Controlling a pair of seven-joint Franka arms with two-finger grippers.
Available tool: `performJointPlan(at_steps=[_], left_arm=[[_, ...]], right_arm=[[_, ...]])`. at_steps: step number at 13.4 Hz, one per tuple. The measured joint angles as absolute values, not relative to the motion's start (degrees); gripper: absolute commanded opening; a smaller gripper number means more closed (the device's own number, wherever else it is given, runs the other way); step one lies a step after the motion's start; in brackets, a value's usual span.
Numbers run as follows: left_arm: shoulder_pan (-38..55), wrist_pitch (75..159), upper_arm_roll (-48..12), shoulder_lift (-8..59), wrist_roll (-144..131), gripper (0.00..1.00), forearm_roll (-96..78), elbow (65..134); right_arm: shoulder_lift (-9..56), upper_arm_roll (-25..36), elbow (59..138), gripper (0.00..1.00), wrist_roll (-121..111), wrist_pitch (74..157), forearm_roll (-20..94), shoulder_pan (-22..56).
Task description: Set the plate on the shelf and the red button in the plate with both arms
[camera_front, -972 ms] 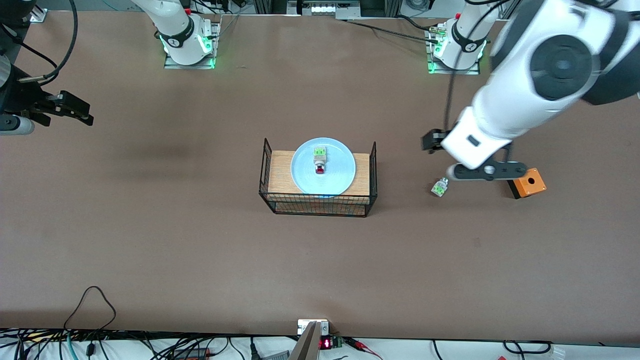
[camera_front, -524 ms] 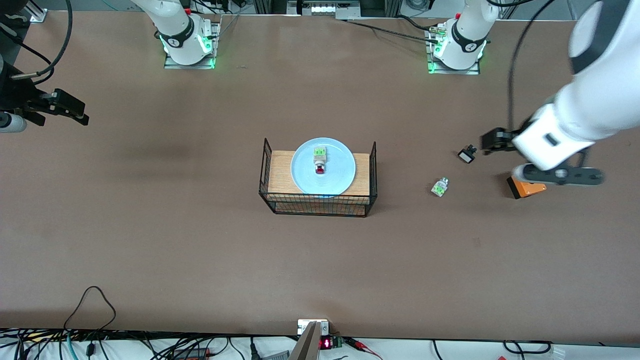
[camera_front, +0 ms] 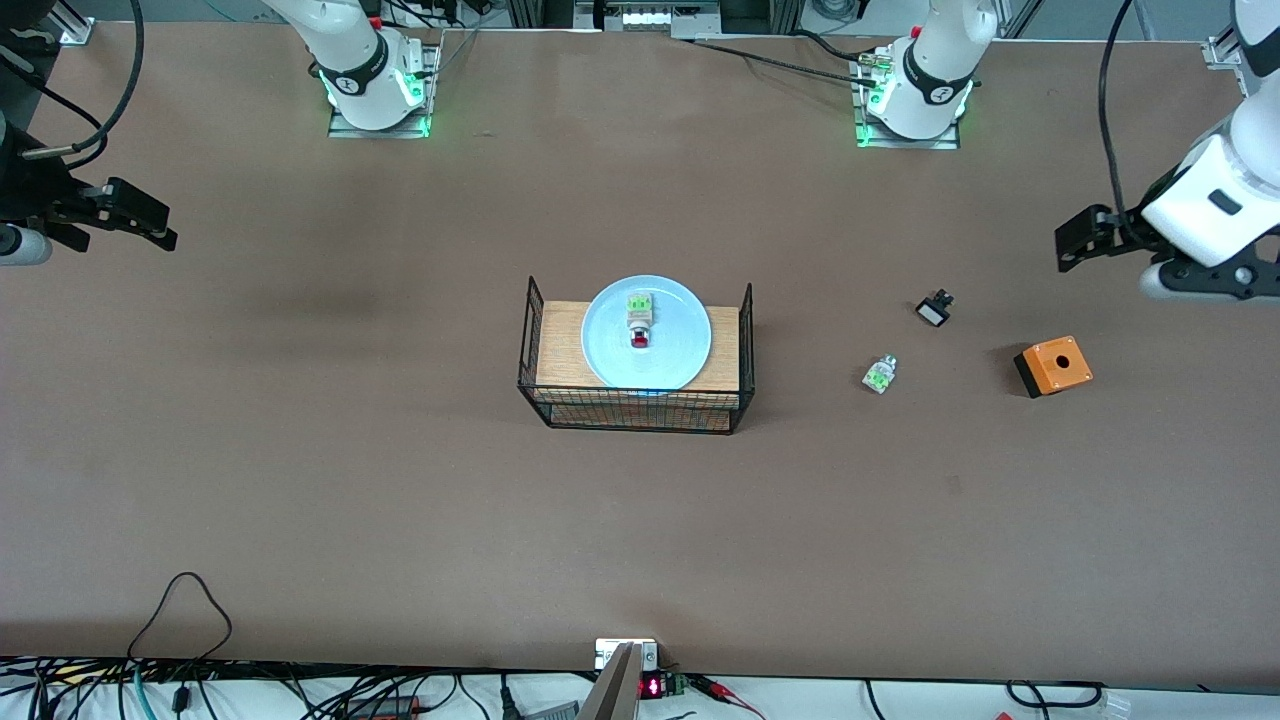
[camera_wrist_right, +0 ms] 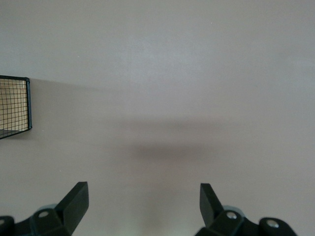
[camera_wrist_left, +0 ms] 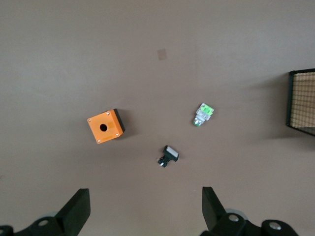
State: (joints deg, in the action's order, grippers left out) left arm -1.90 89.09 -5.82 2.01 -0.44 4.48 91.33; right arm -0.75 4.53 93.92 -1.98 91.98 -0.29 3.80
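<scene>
The pale blue plate [camera_front: 682, 345] lies on the wooden board of a black wire rack [camera_front: 530, 345] mid-table. The red button [camera_front: 639, 322] lies on the plate, with its red cap toward the front camera. My left gripper [camera_front: 1212, 284] hangs over bare table at the left arm's end. In the left wrist view it [camera_wrist_left: 146, 197] is open and empty. My right gripper [camera_front: 18, 246] hangs at the right arm's end of the table, partly cut off by the view's edge. In the right wrist view it [camera_wrist_right: 142, 191] is open and empty.
On the table toward the left arm's end lie a small green-capped part [camera_front: 880, 374] [camera_wrist_left: 204, 113], a small black part with a white face [camera_front: 934, 309] [camera_wrist_left: 168, 156] and an orange box with a round hole [camera_front: 1053, 366] [camera_wrist_left: 105, 126]. The rack's corner shows in both wrist views [camera_wrist_left: 301, 103] [camera_wrist_right: 15, 105].
My left arm has swung away from over the green-capped part and orange box toward its end of the table, uncovering the black part. My right gripper has barely shifted.
</scene>
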Motion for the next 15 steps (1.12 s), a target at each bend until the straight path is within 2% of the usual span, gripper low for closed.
performJointPlan(at_steps=[6, 15], left_arm=[[-1.3, 94.7, -5.8, -1.7, -0.4, 1.00, 4.5, 98.4], [-1.4, 94.1, -6.2, -2.0, -0.4, 1.00, 4.5, 98.6]], right_arm=[[-0.8, 4.5, 93.9, 1.00, -2.0, 91.9, -0.3, 3.8], [-0.7, 4.6, 93.9, 1.00, -2.0, 91.9, -0.3, 3.8]])
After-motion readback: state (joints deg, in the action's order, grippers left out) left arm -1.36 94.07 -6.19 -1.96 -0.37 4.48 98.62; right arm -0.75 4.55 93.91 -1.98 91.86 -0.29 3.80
